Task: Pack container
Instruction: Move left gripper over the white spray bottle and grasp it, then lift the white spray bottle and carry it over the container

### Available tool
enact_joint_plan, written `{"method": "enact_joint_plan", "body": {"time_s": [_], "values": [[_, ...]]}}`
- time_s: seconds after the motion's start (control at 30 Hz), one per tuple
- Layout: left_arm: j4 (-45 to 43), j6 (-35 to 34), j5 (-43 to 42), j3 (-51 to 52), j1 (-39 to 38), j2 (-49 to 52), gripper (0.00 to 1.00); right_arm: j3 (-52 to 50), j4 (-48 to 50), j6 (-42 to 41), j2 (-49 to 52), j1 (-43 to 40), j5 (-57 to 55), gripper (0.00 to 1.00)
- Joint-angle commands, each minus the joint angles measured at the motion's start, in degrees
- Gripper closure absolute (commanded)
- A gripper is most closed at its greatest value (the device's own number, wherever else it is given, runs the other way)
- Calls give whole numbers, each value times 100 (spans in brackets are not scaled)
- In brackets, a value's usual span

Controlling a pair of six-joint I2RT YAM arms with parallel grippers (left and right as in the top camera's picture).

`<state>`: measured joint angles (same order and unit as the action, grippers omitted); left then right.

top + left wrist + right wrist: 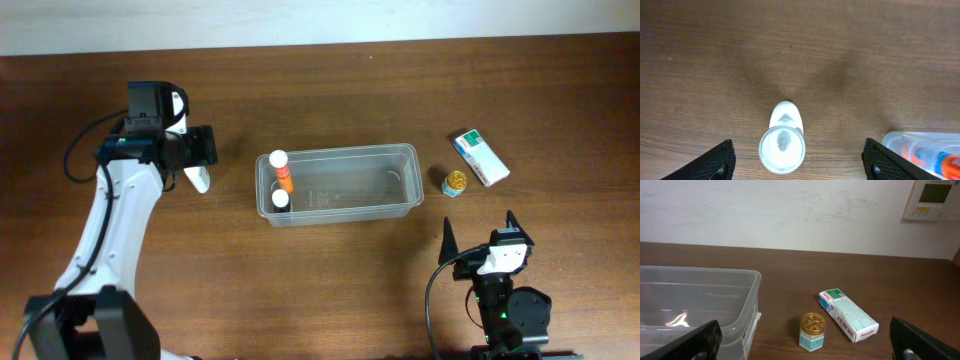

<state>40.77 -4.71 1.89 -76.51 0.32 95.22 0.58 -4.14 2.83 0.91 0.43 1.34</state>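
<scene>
We see the left gripper spread wide astride a white bottle, touching neither side. The clear container sits mid-table just to its right, with an orange bottle and a white-capped bottle in its left end. Our right gripper hangs wide open at the near right, facing a gold-lidded jar and a white-and-green box.

Clear container; white-green box; brown table.
</scene>
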Motion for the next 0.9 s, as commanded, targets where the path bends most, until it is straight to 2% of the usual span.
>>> {"method": "enact_joint_plan", "body": {"time_s": [0.0,0.4,0.47,0.57,0.7,0.87], "values": [[-76,118,0,-111,24,245,19,-26,-35,-7,-39,-11,-31,2],[-181,118,2,-111,24,496,20,-26,-35,-7,-37,-11,-31,2],[-190,116,2,-111,24,496,34,-26,-35,-7,-37,-11,-31,2],[-197,116,2,-111,24,496,47,-26,-35,-7,-37,-11,-31,2],[-188,118,2,-111,24,496,59,-26,-35,-7,-37,-11,-31,2],[-166,116,107,-111,24,496,64,-26,-35,-7,-37,-11,-31,2]]}}
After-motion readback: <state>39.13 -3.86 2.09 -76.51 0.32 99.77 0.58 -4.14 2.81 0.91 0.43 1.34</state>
